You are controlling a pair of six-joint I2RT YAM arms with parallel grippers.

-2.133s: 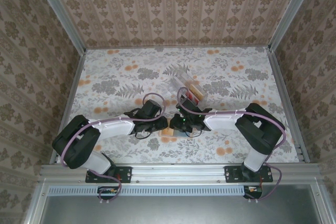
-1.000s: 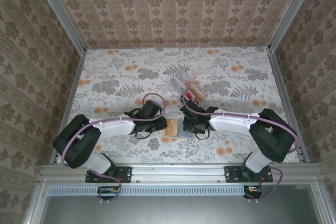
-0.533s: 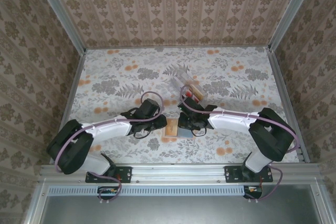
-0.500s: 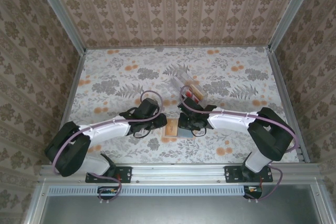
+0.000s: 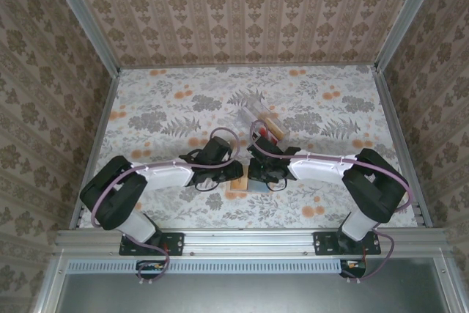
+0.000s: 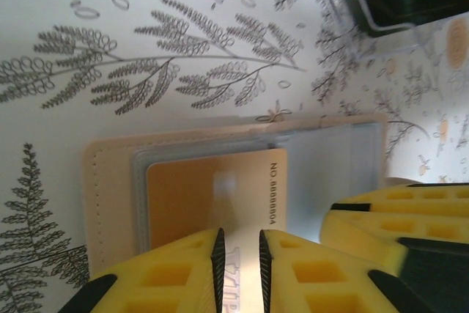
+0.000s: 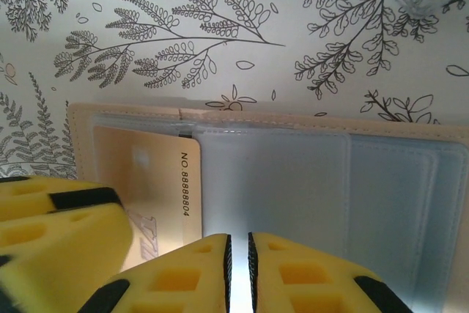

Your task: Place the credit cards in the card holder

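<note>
My left gripper [image 6: 239, 254] is over the near edge of the orange-tan credit card [image 6: 212, 199], which sits partly inside a clear sleeve of the open tan card holder [image 6: 110, 196]. My right gripper [image 7: 238, 251] has its fingers nearly together, over the holder's clear sleeve [image 7: 293, 188] just right of the card. The holder lies flat on the floral table [image 5: 161, 108], near centre, with a clear plastic tray [image 5: 264, 124] just beyond it.

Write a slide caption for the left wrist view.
Left gripper nearly closed over the orange-tan card lying in the opened card holder.
</note>
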